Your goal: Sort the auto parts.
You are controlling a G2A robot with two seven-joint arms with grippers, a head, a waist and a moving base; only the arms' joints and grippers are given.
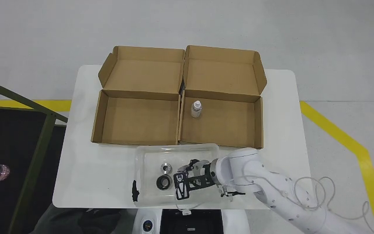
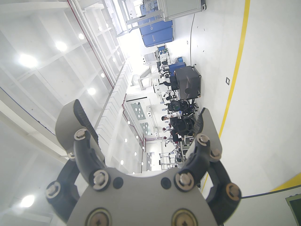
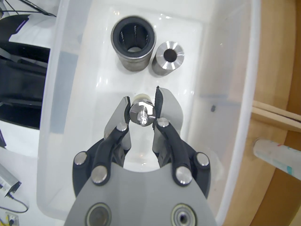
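Observation:
My right gripper (image 3: 141, 105) is down inside the clear plastic bin (image 3: 235, 48), shut on a small silver hex fitting (image 3: 141, 113) that stands upright between its pads. Just beyond it in the bin stand a dark cylindrical bearing (image 3: 133, 45) and a smaller silver bushing (image 3: 168, 58). In the top view the right gripper (image 1: 186, 181) is in the bin (image 1: 146, 153) next to the bearing (image 1: 163, 182) and the bushing (image 1: 166, 169). A small white bottle (image 1: 197, 109) stands in the right cardboard box (image 1: 234, 126). My left gripper (image 2: 141, 118) is open, pointing away into the room.
Two open cardboard boxes sit side by side behind the bin, the left box (image 1: 137, 120) holding nothing. A small black piece (image 1: 134, 190) sits at the bin's left end. The white table (image 1: 82, 152) has bare room at both sides.

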